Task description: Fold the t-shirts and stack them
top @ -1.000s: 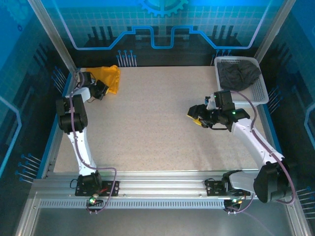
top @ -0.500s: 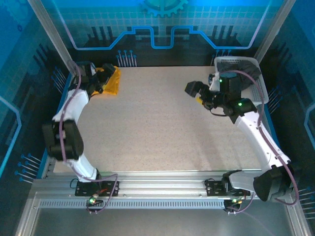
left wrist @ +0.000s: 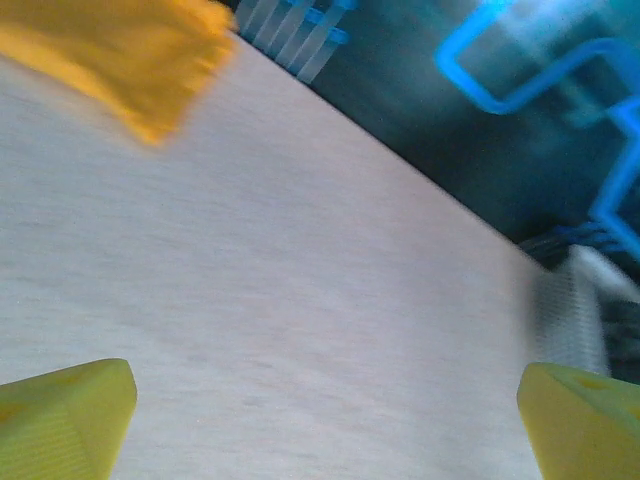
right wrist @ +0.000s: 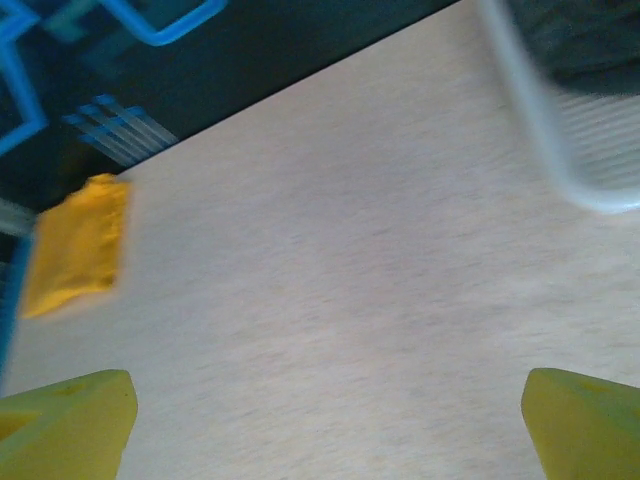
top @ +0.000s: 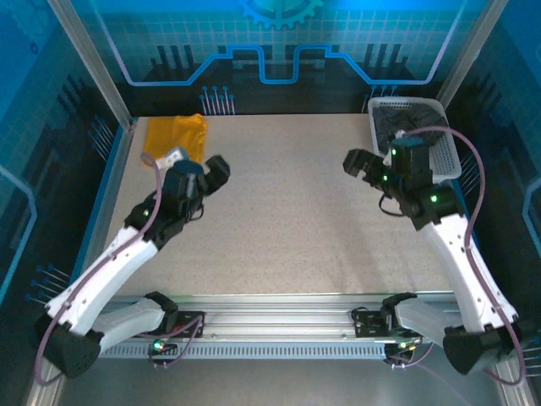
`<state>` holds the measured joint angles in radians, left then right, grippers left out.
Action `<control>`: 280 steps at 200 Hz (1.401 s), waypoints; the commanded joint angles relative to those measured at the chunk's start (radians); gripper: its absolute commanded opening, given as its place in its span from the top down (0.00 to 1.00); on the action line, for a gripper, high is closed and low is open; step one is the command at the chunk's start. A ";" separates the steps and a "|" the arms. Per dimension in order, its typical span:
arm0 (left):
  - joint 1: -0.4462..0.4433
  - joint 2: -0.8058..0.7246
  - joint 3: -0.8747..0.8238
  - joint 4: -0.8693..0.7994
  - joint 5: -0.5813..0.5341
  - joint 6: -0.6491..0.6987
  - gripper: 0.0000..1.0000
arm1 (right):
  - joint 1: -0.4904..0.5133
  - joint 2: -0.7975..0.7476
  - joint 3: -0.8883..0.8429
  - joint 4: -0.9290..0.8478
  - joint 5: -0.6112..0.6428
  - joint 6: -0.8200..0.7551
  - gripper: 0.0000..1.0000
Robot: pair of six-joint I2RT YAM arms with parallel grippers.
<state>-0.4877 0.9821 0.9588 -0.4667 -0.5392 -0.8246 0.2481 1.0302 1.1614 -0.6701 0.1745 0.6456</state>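
Our left hand (top: 213, 172) hangs with its fingers spread wide above the speckled beige desk (top: 287, 228); our right hand (top: 361, 163) is just as wide, near the white plastic mesh basket (top: 450, 161); we see the bright orange-yellow t-shirt (top: 174, 135) lying in the desk's far left corner; the dark grey t-shirt (top: 399, 120) sits bunched inside the basket.

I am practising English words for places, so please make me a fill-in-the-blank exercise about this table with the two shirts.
1. The orange shirt lies at the far ____ corner of the table.
2. The dark grey shirt lies inside the white ____.
3. The left pincer and the right pincer are both ____ and hold nothing.
Missing words: left, basket, open.
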 commanded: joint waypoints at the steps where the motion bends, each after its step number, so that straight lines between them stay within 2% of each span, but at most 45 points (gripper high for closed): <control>1: 0.001 -0.131 -0.182 -0.106 -0.313 0.187 0.01 | 0.007 -0.096 -0.202 0.104 0.291 -0.151 0.00; 18: 0.005 -0.251 -0.376 0.063 -0.336 0.377 0.01 | 0.015 -0.160 -0.403 0.280 0.409 -0.266 0.00; 35: 0.022 -0.328 -0.576 0.318 -0.297 0.567 0.01 | 0.010 -0.155 -0.542 0.404 0.425 -0.397 0.00; 40: 0.053 -0.341 -0.576 0.289 -0.276 0.543 0.01 | 0.006 -0.144 -0.570 0.432 0.411 -0.426 0.00; 53: 0.153 -0.319 -0.583 0.341 -0.194 0.547 0.01 | -0.005 -0.111 -0.624 0.494 0.388 -0.462 0.00; 69: 0.262 -0.238 -0.579 0.421 -0.084 0.570 0.01 | -0.022 -0.084 -0.691 0.611 0.372 -0.487 0.00; 84: 0.338 -0.137 -0.615 0.594 0.008 0.625 0.01 | -0.053 -0.046 -0.746 0.746 0.330 -0.490 0.00; 100: 0.406 -0.012 -0.636 0.729 0.069 0.601 0.01 | -0.098 0.035 -0.762 0.854 0.270 -0.486 0.00; 118: 0.444 0.133 -0.654 0.917 0.113 0.604 0.01 | -0.127 0.118 -0.766 0.985 0.225 -0.500 0.00; 148: 0.479 0.337 -0.582 1.100 0.183 0.625 0.01 | -0.174 0.265 -0.708 1.113 0.159 -0.503 0.00; 158: 0.497 0.383 -0.520 1.043 0.226 0.655 0.01 | -0.185 0.316 -0.684 1.159 0.130 -0.505 0.00; 174: 0.519 0.451 -0.515 1.159 0.279 0.706 0.01 | -0.192 0.390 -0.645 1.205 0.105 -0.550 0.00; 191: 0.526 0.458 -0.527 1.177 0.297 0.699 0.01 | -0.199 0.436 -0.625 1.205 0.057 -0.566 0.00; 209: 0.513 0.457 -0.648 1.388 0.364 0.741 0.01 | -0.184 0.436 -0.696 1.331 0.019 -0.596 0.00; 216: 0.500 0.514 -0.716 1.581 0.356 0.754 0.01 | -0.186 0.436 -0.740 1.407 0.024 -0.590 0.00; 223: 0.499 0.621 -0.777 1.841 0.345 0.769 0.01 | -0.190 0.450 -0.784 1.495 0.031 -0.581 0.00; 225: 0.498 0.641 -0.786 1.866 0.343 0.768 0.01 | -0.191 0.456 -0.794 1.522 0.032 -0.583 0.00; 230: 0.498 0.598 -0.777 1.774 0.326 0.751 0.01 | -0.190 0.467 -0.808 1.570 0.033 -0.591 0.00; 238: 0.500 0.529 -0.733 1.600 0.311 0.733 0.01 | -0.188 0.453 -0.786 1.497 0.031 -0.586 0.00; 251: 0.495 0.576 -0.648 1.537 0.336 0.766 0.01 | -0.167 0.469 -0.745 1.444 0.047 -0.608 0.00; 260: 0.487 0.561 -0.588 1.389 0.353 0.776 0.01 | -0.162 0.473 -0.751 1.466 0.050 -0.613 0.00; 280: 0.486 0.562 -0.597 1.412 0.352 0.778 0.01 | -0.161 0.471 -0.750 1.460 0.055 -0.614 0.00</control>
<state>0.0078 1.5517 0.3229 0.9550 -0.2192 -0.0788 0.0769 1.4967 0.3882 0.7277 0.2268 0.0563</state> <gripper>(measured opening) 0.990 0.998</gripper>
